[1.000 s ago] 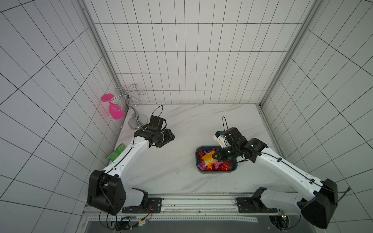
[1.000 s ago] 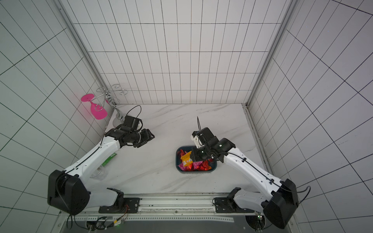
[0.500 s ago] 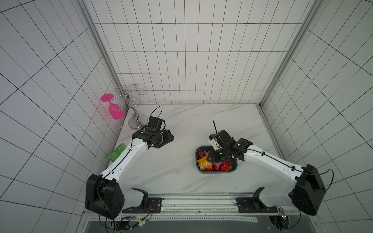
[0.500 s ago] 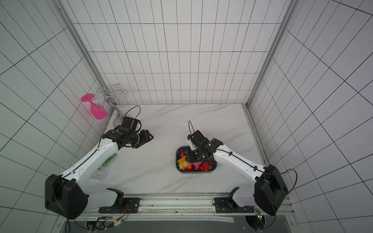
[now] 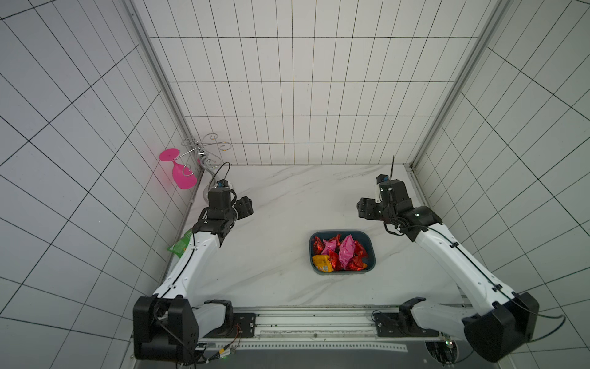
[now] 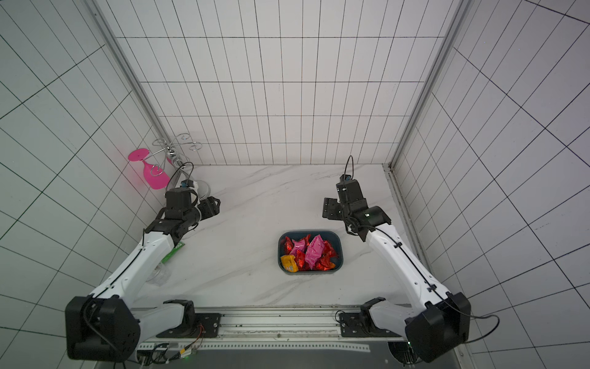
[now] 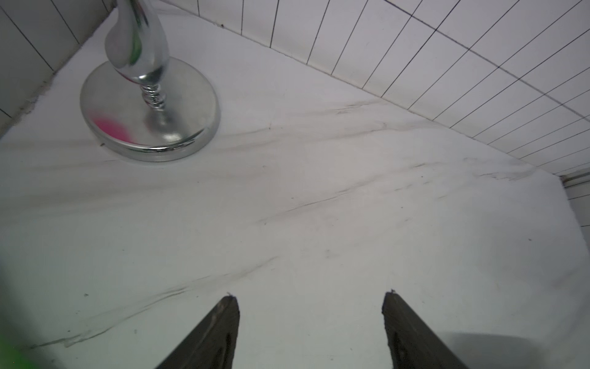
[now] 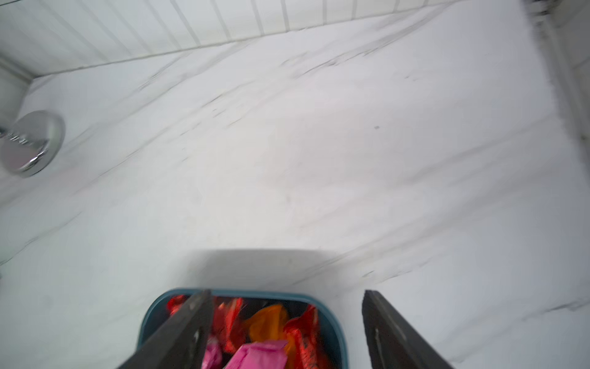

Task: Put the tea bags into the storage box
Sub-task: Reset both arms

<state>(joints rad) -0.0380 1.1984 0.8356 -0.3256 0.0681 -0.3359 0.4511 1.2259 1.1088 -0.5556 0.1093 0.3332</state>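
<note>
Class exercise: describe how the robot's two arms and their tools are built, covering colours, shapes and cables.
Both arms have white link shells and black joints. A thin black cable runs along each. The left tool and right tool each end in two flat, dark, tapering fingers.

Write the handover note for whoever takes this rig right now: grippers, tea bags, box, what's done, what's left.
Left gripper: open, empty, over bare marble near the chrome stand.
Right gripper: open, empty, raised beside the storage box.
Tea bags: red, pink and orange sachets piled inside the box; none visible loose on the table.
Done: every sachet in view is in the box.
Left: probably nothing; check behind the left arm, where a green snack bag and a clear cup sit partly hidden.
</note>
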